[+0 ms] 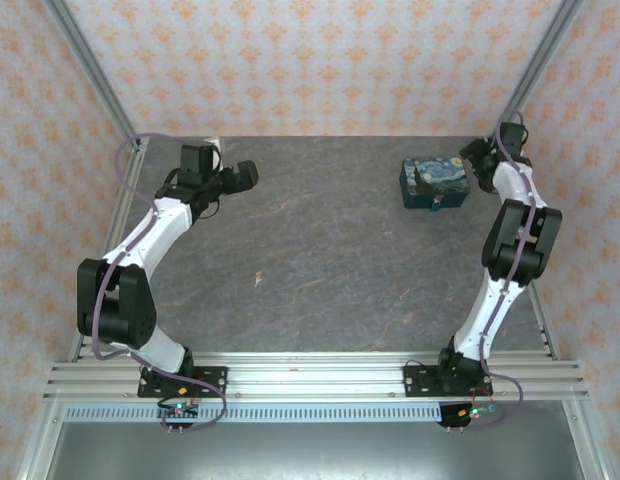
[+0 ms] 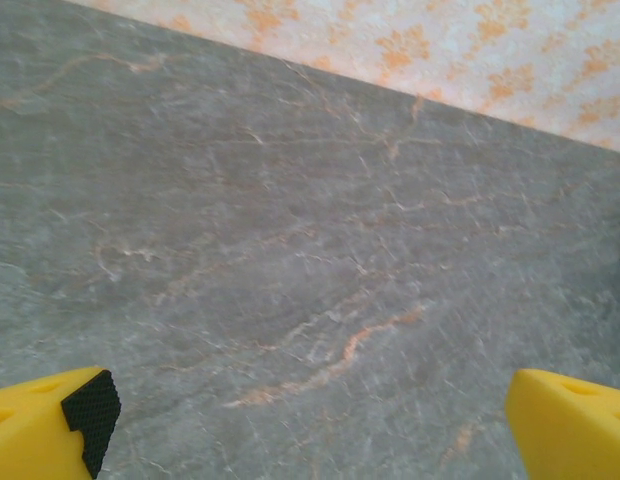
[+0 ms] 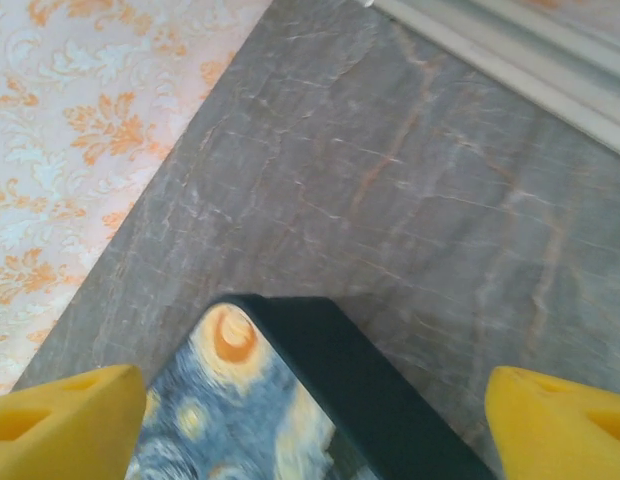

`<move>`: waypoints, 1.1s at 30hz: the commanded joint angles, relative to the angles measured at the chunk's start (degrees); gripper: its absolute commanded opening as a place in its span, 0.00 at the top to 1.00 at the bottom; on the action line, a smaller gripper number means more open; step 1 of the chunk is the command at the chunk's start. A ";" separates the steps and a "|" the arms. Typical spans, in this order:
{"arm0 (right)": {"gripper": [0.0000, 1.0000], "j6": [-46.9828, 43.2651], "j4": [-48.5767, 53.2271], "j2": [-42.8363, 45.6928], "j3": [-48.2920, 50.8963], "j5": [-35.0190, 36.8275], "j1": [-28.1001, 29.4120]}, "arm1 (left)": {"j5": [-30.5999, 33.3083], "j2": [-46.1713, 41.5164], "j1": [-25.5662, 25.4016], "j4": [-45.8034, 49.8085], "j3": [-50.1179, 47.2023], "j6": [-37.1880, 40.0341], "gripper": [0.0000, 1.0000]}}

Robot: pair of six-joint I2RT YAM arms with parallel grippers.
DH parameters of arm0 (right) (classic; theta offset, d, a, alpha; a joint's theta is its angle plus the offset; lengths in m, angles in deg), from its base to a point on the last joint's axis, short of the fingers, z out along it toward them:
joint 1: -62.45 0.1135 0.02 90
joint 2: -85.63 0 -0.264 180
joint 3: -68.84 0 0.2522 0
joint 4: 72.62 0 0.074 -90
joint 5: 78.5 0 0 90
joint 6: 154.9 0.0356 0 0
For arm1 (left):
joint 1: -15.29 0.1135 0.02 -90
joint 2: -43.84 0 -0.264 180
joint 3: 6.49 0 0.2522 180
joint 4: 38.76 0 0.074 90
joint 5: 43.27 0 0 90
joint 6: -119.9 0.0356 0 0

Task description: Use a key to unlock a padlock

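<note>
One box with a padlock [image 1: 431, 183] is placed at 2 o'clock on the grey table [image 1: 320, 260], with the wide-spread right gripper [image 3: 310, 420] just to its right; left gripper [image 1: 237, 177] is held released, empty, at 10 o'clock.

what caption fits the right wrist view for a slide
Open right gripper at the starry-night box on the grey marbled table, its corner between the yellow fingers.
</note>
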 commanded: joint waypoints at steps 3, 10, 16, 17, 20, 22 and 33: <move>0.16 -0.41 10.81 -8.37 -13.32 -7.12 0.60 | -2.50 0.61 -1.44 3.28 3.05 -1.31 0.00; 0.22 -4.87 20.28 -14.52 -23.63 -10.09 3.89 | -3.08 1.25 -2.45 3.22 3.13 -2.21 0.00; 0.28 -2.60 12.89 -6.28 -9.19 -14.08 7.97 | -3.40 0.99 -2.92 2.41 1.87 -3.78 0.00; 0.28 -1.28 9.47 -3.75 -4.57 -14.70 8.93 | -3.54 0.82 -2.97 1.98 1.28 -4.33 0.00; 0.29 3.19 0.09 2.94 8.24 -15.55 11.96 | -3.98 0.03 -3.31 0.75 -0.73 -5.76 0.00; 0.31 6.02 -5.70 6.81 15.85 -15.58 14.58 | -4.32 -0.66 -3.66 0.03 -2.25 -6.44 0.00; 0.27 15.60 -23.53 19.58 40.19 -7.23 27.13 | -7.67 -4.75 -4.72 -6.28 -10.94 -10.24 0.00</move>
